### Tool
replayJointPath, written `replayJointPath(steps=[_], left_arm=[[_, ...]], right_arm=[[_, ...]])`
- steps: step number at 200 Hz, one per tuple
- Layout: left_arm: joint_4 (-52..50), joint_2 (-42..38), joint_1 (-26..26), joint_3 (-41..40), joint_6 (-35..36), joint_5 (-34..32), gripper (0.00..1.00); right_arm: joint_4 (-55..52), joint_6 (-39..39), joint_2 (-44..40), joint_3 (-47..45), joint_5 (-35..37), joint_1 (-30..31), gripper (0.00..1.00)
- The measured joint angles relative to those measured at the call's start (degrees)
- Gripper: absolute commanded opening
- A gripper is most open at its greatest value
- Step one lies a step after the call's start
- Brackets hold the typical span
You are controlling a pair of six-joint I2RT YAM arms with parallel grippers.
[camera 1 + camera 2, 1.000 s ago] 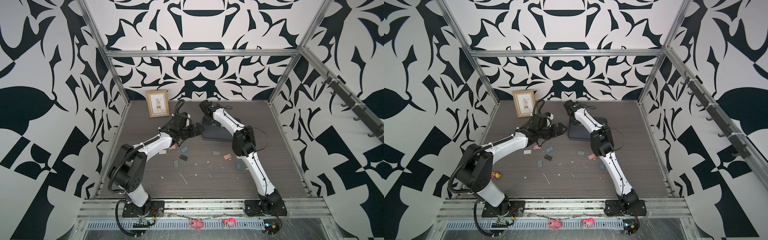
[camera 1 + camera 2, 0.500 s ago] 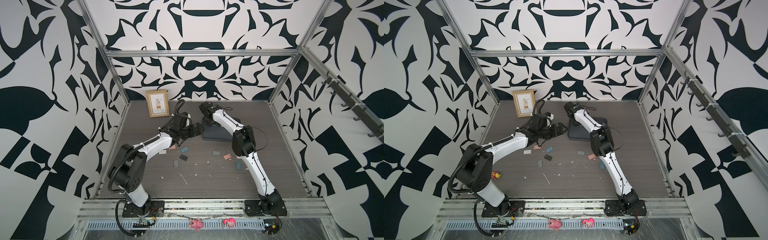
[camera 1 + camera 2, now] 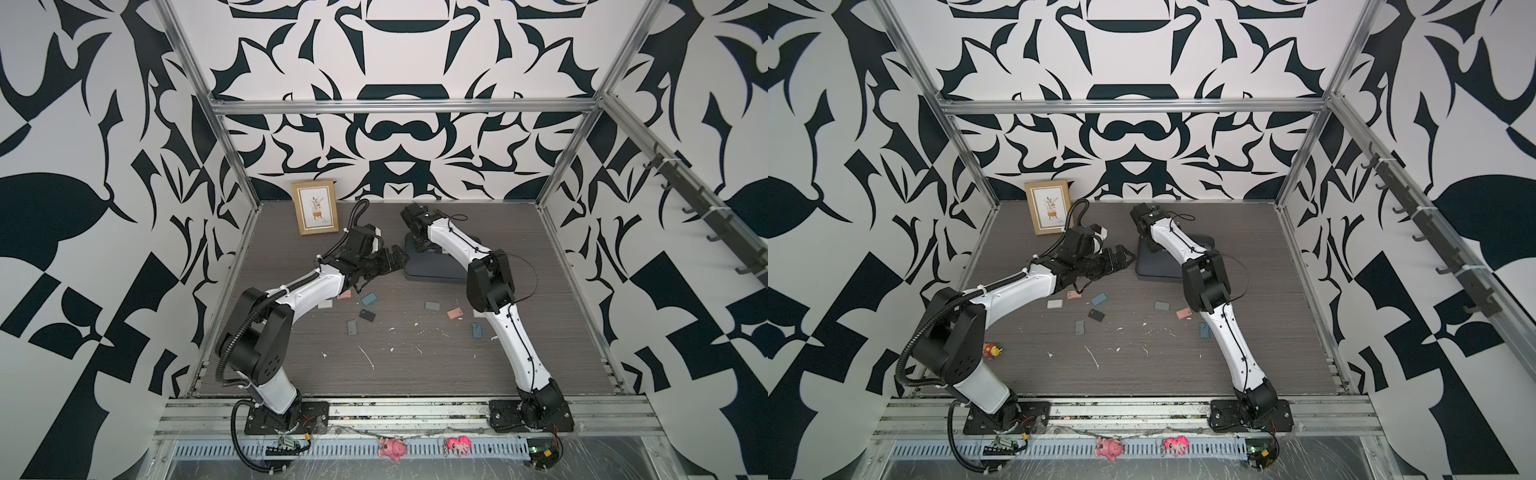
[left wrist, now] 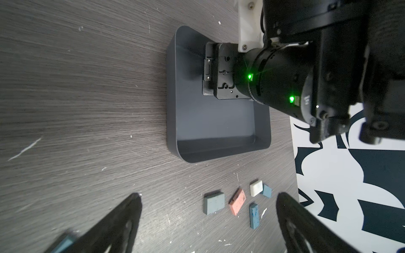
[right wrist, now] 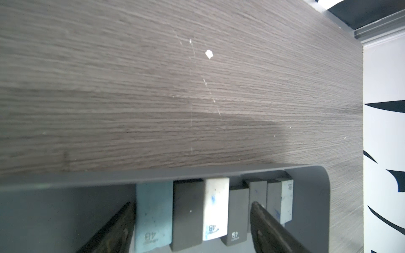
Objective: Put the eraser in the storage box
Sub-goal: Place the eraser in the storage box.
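The storage box [image 3: 432, 270], a shallow dark grey tray, lies at the table's back middle in both top views. A row of several erasers stands inside it against one wall: light blue [image 5: 153, 212], black [image 5: 187, 210], white [image 5: 215, 208] and grey ones. My right gripper [image 5: 192, 210] hangs open low over that row, its fingers straddling the erasers and gripping none. My left gripper [image 4: 208, 195] hovers open and empty just left of the box [image 4: 173, 98]. Loose erasers lie on the table ahead of it: grey-blue [image 4: 214, 202], pink [image 4: 237, 201], white [image 4: 256, 187], blue [image 4: 254, 215].
A wooden picture frame [image 3: 314, 208] leans on the back wall at the left. More loose erasers [image 3: 367, 316] and white scraps dot the table's middle. A small red and yellow toy [image 3: 991, 350] sits by the left arm's base.
Hardly anything differs: both arms stay where they were, the right gripper over the box's far end and the left gripper beside the box.
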Motion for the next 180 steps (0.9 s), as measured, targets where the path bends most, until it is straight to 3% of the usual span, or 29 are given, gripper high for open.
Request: replayJointPath(steps=[93,180], left_arm=[[-0.02,0.0,0.0,0.0,-0.13,0.09,0.99],[-4.09,-0.22,0.0,0.39,2.51,-1.25,0.99]], right_arm=[[0.44,1.01,-0.42,-0.39,-1.55,-0.7,0.88],[2.21,1.44,-6.47,-5.25,-6.29,-0.98,0.94]])
